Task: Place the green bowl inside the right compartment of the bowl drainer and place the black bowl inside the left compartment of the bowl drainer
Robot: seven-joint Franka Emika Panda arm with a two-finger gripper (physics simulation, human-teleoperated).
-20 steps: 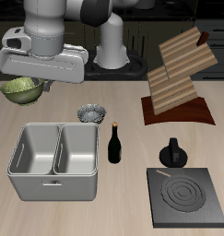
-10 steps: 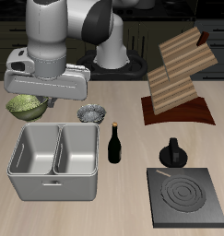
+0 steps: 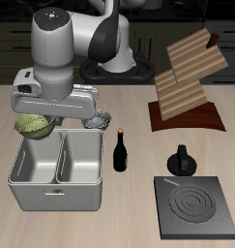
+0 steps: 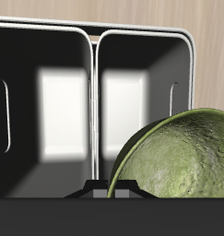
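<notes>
The green bowl (image 3: 33,126) hangs tilted just above the back rim of the bowl drainer (image 3: 53,184), over its right compartment. My gripper (image 3: 39,114) is shut on the bowl's rim. In the wrist view the green bowl (image 4: 178,161) fills much of the frame, held at its rim by the gripper (image 4: 121,182). Below it both deep wells of the bowl drainer (image 4: 95,92) stand open with nothing in them. The black bowl (image 3: 100,121), grey with pale speckles, rests on the table behind the drainer, partly hidden by my hand.
A black bottle (image 3: 120,150) stands close beside the drainer. A black knob and a flat black stove plate (image 3: 194,206) lie toward the front. A wooden rack (image 3: 191,82) on a dark base stands at the back.
The arm has come down and toward the table's front with the green bowl, from behind the drainer to just over its back rim. The black bowl has not moved.
</notes>
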